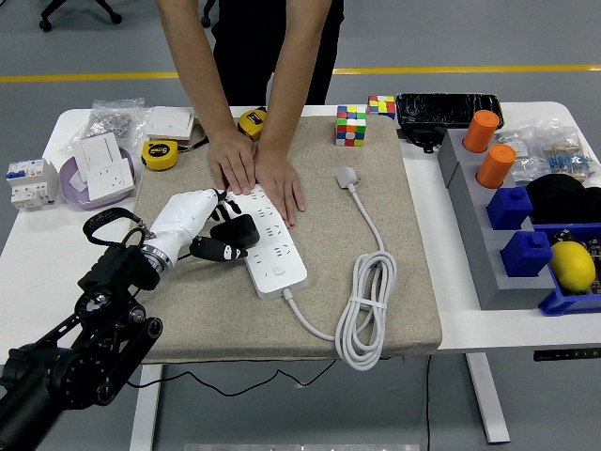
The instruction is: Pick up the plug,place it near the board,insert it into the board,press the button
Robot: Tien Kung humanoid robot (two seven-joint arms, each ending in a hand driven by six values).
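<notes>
**Plug held at socket strip, strip braced by person**

White table (pixel 38 246) carries a beige mat (pixel 394 310) across centre frame. Left hand (pixel 192 221), entering from lower left, has its fingers closed around the black plug (pixel 228 237), which sits at the left edge of the white power strip (pixel 273 246). A person's hands (pixel 254 169), upper centre, lie flat on the strip's far end. Its white cable (pixel 366 305) coils at lower right of the mat.

Two puzzle cubes (pixel 351 125) (pixel 381 104), two tape measures (pixel 160 154) (pixel 251 121), two orange cylinders (pixel 484 131) (pixel 496 165), two blue blocks (pixel 510 208) (pixel 527 253), one power strip (pixel 273 248), one lemon (pixel 573 265).
</notes>
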